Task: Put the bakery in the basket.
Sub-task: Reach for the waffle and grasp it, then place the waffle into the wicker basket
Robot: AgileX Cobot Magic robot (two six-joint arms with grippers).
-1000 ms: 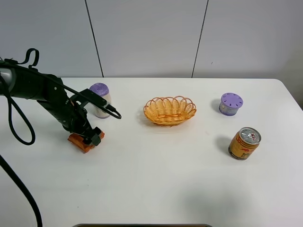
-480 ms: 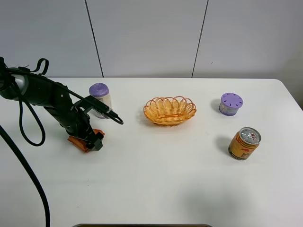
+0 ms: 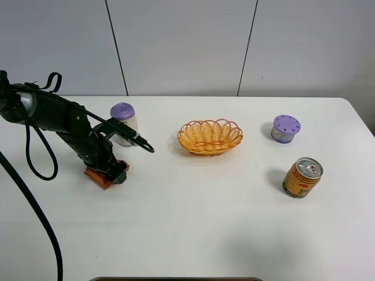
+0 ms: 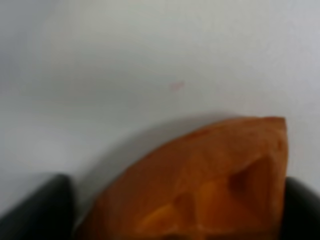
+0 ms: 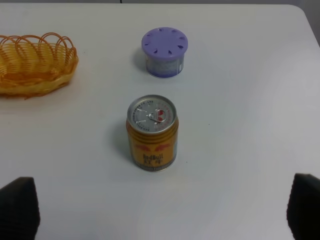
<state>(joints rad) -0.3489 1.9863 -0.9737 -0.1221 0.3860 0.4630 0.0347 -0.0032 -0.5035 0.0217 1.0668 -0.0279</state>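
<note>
The bakery [image 3: 98, 177], an orange-brown waffle wedge, lies on the white table at the left. My left gripper [image 3: 115, 170] is down on it. In the left wrist view the waffle [image 4: 210, 185] fills the gap between the two dark fingertips [image 4: 35, 210], and both touch its sides, so the gripper is shut on it. The wicker basket [image 3: 210, 136] stands at the table's middle, well to the right of the waffle; its end shows in the right wrist view [image 5: 35, 65]. My right gripper [image 5: 160, 215] is open and empty, and it does not show in the exterior high view.
A jar with a purple lid [image 3: 123, 123] stands just behind the left gripper. A small purple container [image 3: 286, 128] [image 5: 164, 52] and a gold drink can [image 3: 302, 177] [image 5: 152, 132] stand at the right. A black cable loops off the left arm.
The left arm lowered and shifted slightly, bringing the gripper down around the waffle. The waffle stays on the table. Nothing else moved.
</note>
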